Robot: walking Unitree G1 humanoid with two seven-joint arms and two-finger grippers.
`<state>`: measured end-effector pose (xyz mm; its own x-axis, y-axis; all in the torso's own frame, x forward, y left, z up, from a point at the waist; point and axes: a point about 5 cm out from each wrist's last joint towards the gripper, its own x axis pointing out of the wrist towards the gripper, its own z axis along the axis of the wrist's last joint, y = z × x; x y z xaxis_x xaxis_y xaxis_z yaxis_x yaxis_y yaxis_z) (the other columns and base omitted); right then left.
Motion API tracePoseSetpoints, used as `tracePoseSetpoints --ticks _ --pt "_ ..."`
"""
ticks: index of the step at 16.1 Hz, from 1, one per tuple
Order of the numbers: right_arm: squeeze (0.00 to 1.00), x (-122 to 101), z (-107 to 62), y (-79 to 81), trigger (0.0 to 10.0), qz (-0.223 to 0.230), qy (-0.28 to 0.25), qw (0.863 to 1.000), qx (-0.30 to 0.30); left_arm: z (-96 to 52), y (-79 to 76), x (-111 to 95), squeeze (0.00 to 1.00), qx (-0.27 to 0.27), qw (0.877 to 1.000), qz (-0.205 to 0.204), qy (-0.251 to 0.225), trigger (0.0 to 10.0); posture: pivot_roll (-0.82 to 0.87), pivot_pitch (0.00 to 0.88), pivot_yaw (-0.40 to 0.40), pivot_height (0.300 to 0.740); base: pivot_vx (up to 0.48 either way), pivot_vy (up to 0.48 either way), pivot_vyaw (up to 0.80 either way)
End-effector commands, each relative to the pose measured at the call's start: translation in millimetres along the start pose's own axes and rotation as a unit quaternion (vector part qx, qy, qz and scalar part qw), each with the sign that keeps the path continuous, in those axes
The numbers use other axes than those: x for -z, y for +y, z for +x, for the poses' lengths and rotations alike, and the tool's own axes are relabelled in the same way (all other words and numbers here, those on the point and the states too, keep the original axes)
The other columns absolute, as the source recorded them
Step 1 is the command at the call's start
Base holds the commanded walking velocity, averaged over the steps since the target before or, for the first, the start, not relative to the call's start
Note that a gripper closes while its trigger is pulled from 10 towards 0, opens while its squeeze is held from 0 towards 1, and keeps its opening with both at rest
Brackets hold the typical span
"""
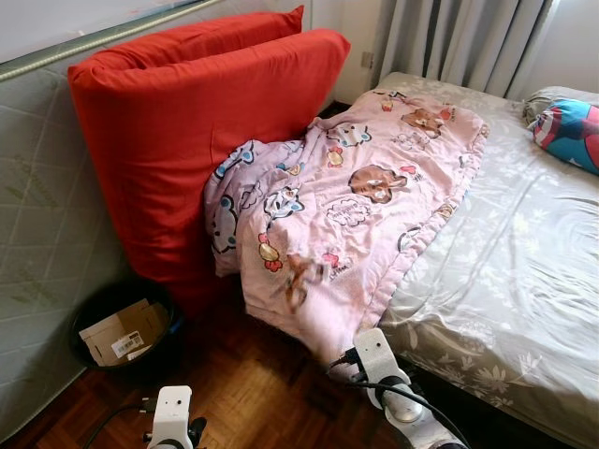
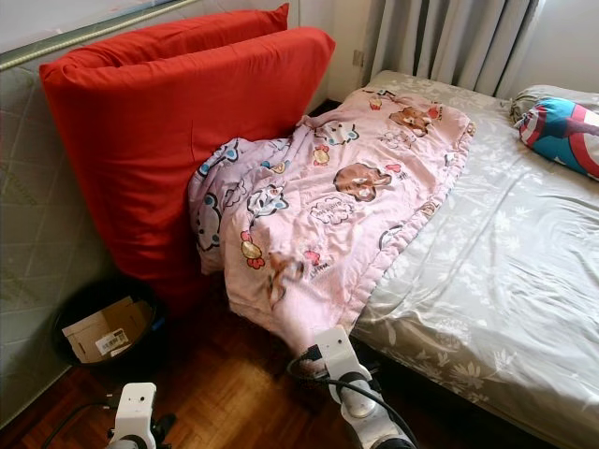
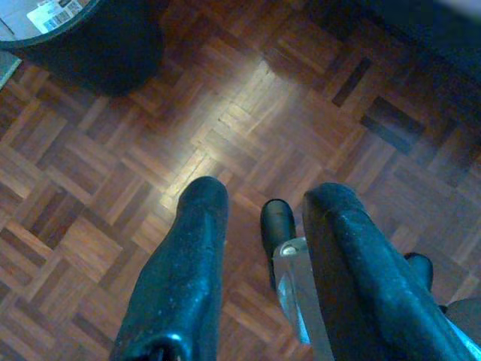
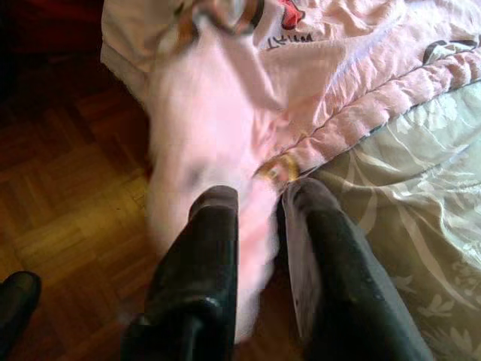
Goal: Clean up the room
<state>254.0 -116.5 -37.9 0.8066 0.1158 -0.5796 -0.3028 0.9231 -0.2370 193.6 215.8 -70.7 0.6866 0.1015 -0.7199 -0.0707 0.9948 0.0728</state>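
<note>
Right fingers (image 4: 259, 203) parted at pink cartoon blanket (image 1: 346, 201) hem, left fingers (image 3: 259, 207) parted, empty, bin (image 1: 122, 327) label unreadable

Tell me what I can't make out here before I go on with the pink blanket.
- Right gripper: the right wrist view is motion-blurred at the pink blanket's hanging corner, so the print there is unclear.
- Black bin: its inside is dark in the eye views; apart from a cardboard box, contents unreadable.
- Bed: cut off by the right edge.
- Left gripper: open over the wooden floor.
</note>
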Motion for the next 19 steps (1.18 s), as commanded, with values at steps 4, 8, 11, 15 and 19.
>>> tracePoseSetpoints --ticks 4,8,11,15,19 --pt "1.0 5.4 -1.6 12.6 10.0 -0.004 0.019 0.999 -0.042 -1.3 2.1 5.5 0.0 -0.001 1.0 0.002 0.014 10.0 0.01 0.073 -0.024 0.74 0.0 0.0 0.0" --pt "1.0 7.4 -2.2 15.2 10.0 0.013 0.026 0.998 -0.05 -1.3 2.1 5.7 0.0 0.0 1.0 0.002 0.015 10.0 0.01 0.07 -0.025 0.74 0.0 0.0 0.0" --pt "0.0 33.7 -7.6 -3.6 10.0 0.137 0.09 0.986 -0.026 -0.9 1.3 5.1 0.0 0.002 1.0 0.004 0.017 10.0 0.0 0.061 -0.021 0.74 0.0 0.0 0.0" --pt "0.0 70.0 -22.3 -18.8 10.0 0.192 0.153 0.969 0.014 -0.2 1.1 3.2 0.0 0.006 1.0 0.013 0.017 10.0 0.0 0.049 -0.02 0.74 0.0 0.0 0.0" --pt "0.0 113.0 -47.1 -23.3 10.0 0.282 0.211 0.933 0.077 0.2 1.6 2.9 0.0 0.008 0.999 0.021 0.024 10.0 -0.01 0.039 -0.009 0.74 0.0 0.0 0.0"
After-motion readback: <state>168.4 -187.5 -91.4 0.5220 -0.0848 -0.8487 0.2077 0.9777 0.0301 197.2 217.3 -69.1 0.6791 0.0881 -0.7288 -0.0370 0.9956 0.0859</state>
